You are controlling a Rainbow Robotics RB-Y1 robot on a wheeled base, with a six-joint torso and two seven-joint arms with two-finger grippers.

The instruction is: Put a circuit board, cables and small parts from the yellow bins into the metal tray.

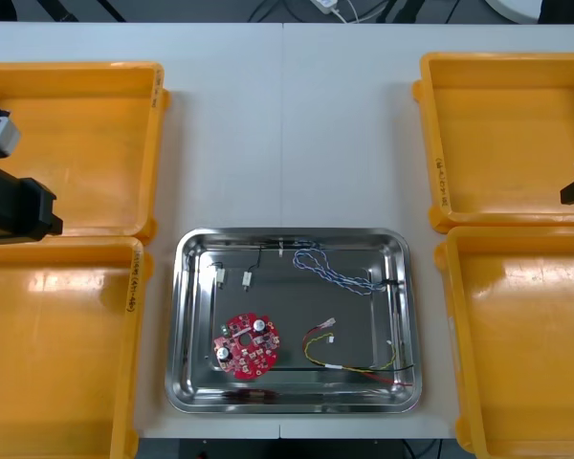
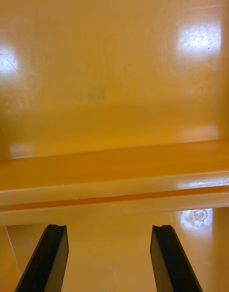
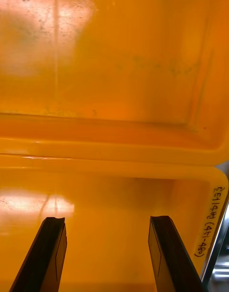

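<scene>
Left claw point(image 3: 107, 219) and right claw point(image 2: 109, 227) gape empty over yellow plastic bins point(image 1: 77, 143) at the bench's side edges. Round red circuit board point(image 1: 248, 345) in the shiny metal tray point(image 1: 292, 232) looks light, stiff, fragile: pinch its rim.

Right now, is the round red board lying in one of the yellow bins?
No, the round red board lies inside the shiny metal tray.

Front view looks steeply down; wrist views closely face yellow bins point(image 1: 497, 134) point(image 2: 114, 82) point(image 3: 114, 73).
</scene>
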